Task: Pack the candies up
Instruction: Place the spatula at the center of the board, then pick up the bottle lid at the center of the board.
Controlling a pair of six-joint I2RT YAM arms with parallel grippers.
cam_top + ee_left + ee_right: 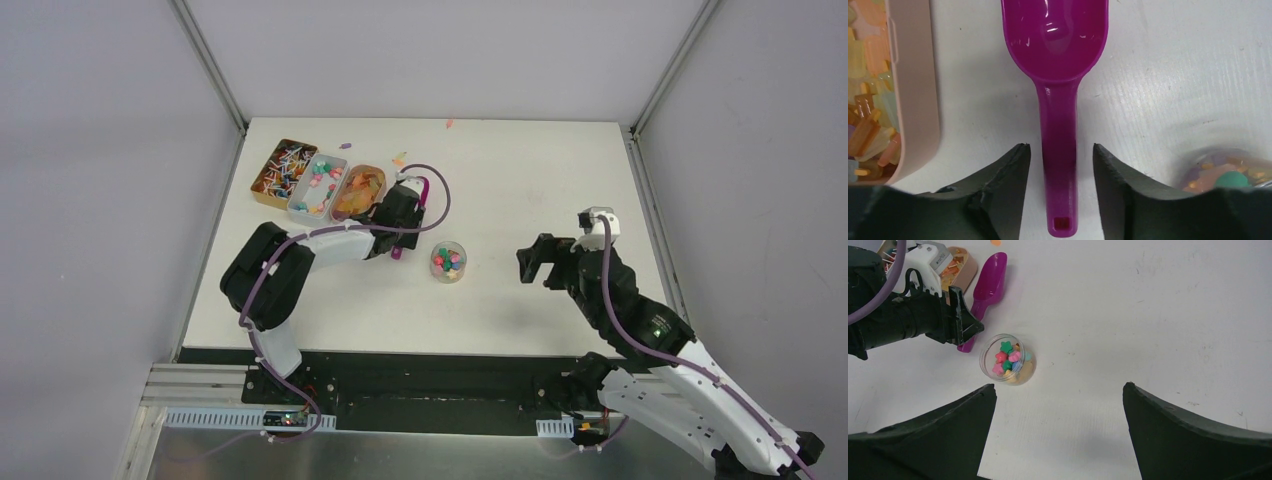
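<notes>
Scoop: handle between my released left jaws, untouched.
Candies: in jar ahead of my wide-open right jaws.

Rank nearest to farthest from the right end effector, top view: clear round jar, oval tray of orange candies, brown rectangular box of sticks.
1. Clear round jar, just left of the right end effector.
2. Oval tray of orange candies, farther left.
3. Brown rectangular box of sticks, leftmost.

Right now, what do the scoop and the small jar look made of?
Scoop: probably plastic, magenta and glossy, with bright highlights in its bowl. Jar: clear, either glass or plastic, I can't tell which; the candies show through its wall.
</notes>
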